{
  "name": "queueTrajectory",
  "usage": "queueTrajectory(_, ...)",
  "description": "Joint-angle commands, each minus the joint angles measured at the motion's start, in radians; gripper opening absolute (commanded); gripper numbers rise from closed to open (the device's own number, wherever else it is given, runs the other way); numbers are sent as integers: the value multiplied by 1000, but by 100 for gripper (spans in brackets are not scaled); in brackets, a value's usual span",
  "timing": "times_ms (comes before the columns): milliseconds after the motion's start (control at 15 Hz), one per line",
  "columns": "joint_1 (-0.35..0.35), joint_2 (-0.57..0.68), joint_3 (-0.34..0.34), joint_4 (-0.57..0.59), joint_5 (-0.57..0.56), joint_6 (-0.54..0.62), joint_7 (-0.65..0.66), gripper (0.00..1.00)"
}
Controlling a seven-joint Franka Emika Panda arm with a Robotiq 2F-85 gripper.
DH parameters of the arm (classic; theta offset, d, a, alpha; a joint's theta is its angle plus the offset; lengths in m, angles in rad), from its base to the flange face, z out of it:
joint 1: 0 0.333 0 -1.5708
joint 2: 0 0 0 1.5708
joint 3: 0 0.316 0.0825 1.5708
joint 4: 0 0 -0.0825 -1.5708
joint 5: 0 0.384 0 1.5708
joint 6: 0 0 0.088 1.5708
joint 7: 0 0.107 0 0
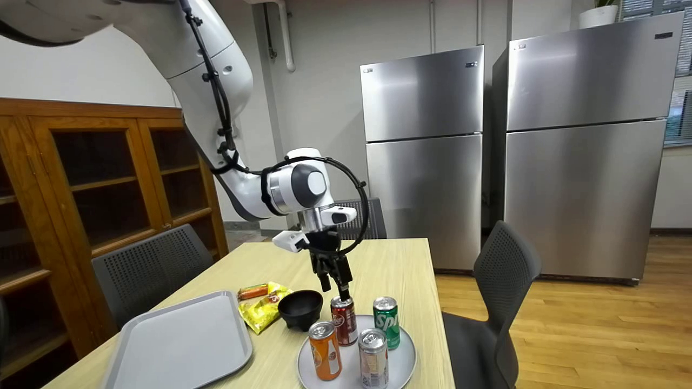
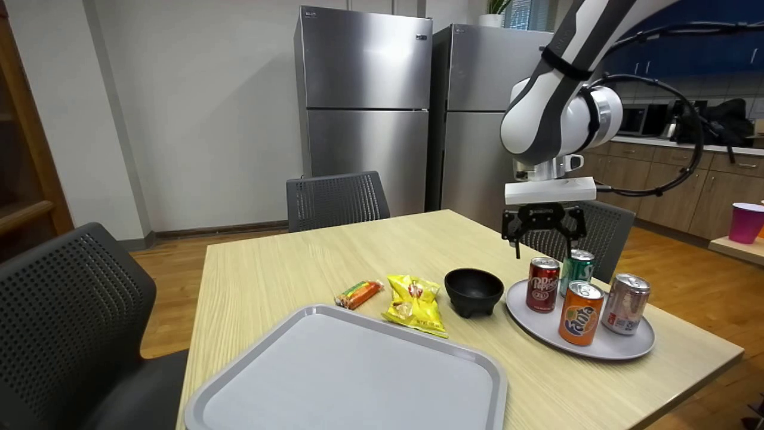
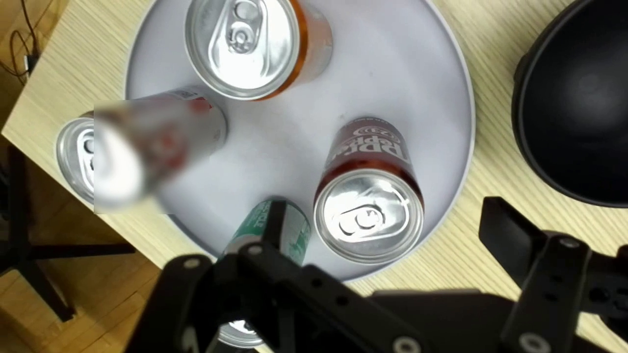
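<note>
Grey tray nearest the lens in an exterior view; round plate between 2 and 3 o'clock from it. Dr Pepper can stands upright on that plate, about 4 o'clock on the plate's dial in wrist view. Gripper just over it: jaws spread wide, a finger to each side of the lid, nothing held. Fingertips near rim height; contact can't be told. Neighbours, clocked from the Dr Pepper can in wrist view: green can at 8, pale can at 10, orange can at 11, black bowl at 2, off the plate. Step in hand, my judgement: fine work about that rim, so vertical travel only. Tight spot is the 8 o'clock side, where one finger overlaps the green can in view; drift that way could tip it. Best to keep the lid centred, fingers parallel to the can wall, and any squeeze light, since thin metal may dent. Bowl side gives more room.
</note>
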Motion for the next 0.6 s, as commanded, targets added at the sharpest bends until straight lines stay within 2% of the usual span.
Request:
queueTrajectory(0,-19,-1,9,-10,8,-19,-17,100)
queueTrajectory(533,-34,63,20,11,28,32,-38,100)
